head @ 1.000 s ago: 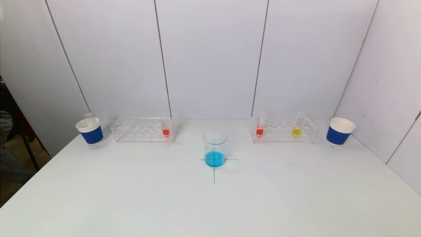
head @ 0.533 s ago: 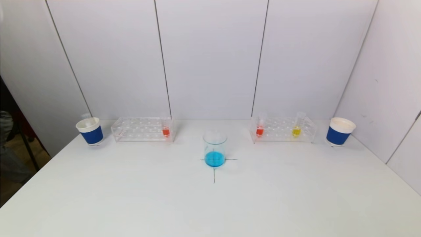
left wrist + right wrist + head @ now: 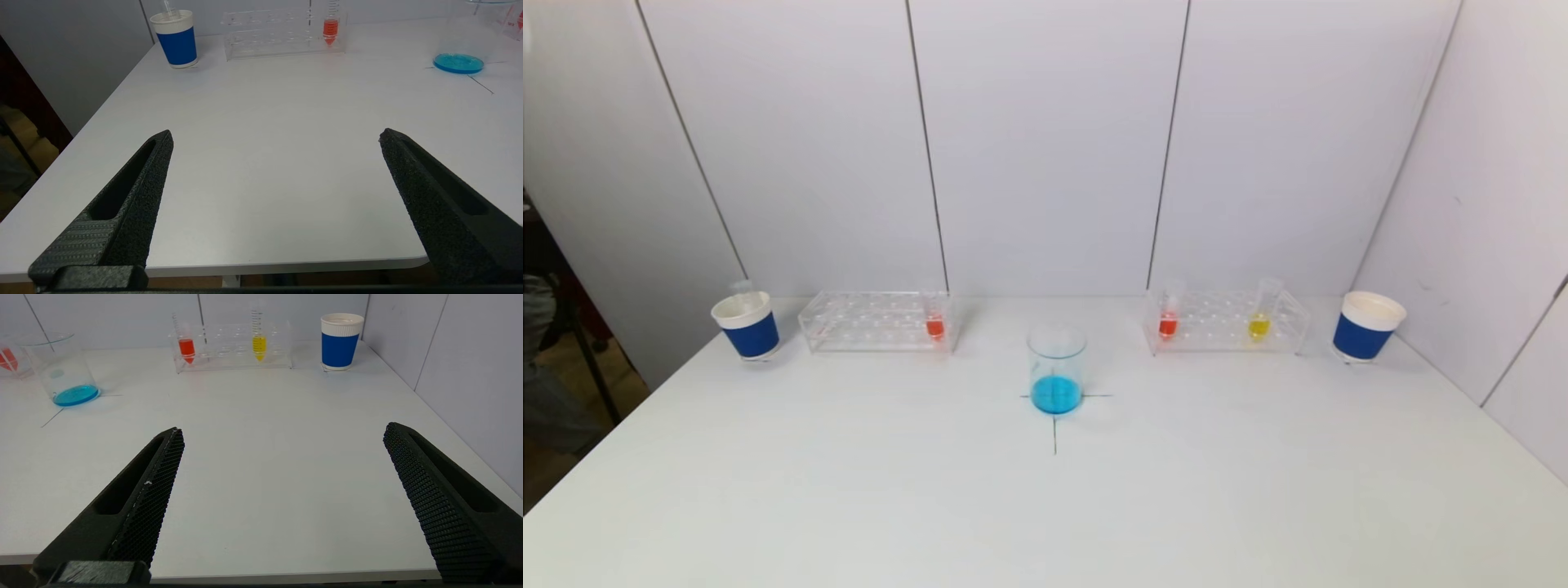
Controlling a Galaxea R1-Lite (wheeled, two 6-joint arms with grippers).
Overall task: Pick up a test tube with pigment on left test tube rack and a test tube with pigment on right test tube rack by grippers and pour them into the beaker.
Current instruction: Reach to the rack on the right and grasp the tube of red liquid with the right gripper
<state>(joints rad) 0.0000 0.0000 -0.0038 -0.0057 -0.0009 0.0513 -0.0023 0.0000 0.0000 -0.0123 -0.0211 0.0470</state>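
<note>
A glass beaker [image 3: 1056, 367] with blue liquid stands mid-table on a cross mark. The clear left rack [image 3: 876, 321] holds one tube of orange-red pigment [image 3: 935, 323] at its right end. The clear right rack [image 3: 1227, 322] holds a red tube [image 3: 1168, 321] and a yellow tube [image 3: 1259, 321]. Neither gripper shows in the head view. My left gripper [image 3: 276, 136] is open and empty over the table's near edge, far from the left rack [image 3: 282, 34]. My right gripper [image 3: 284, 430] is open and empty, likewise far from the right rack [image 3: 233, 347].
A blue-and-white paper cup [image 3: 746, 325] stands left of the left rack, with a clear empty tube in it. Another cup [image 3: 1367, 326] stands right of the right rack. White wall panels close the back and the right side.
</note>
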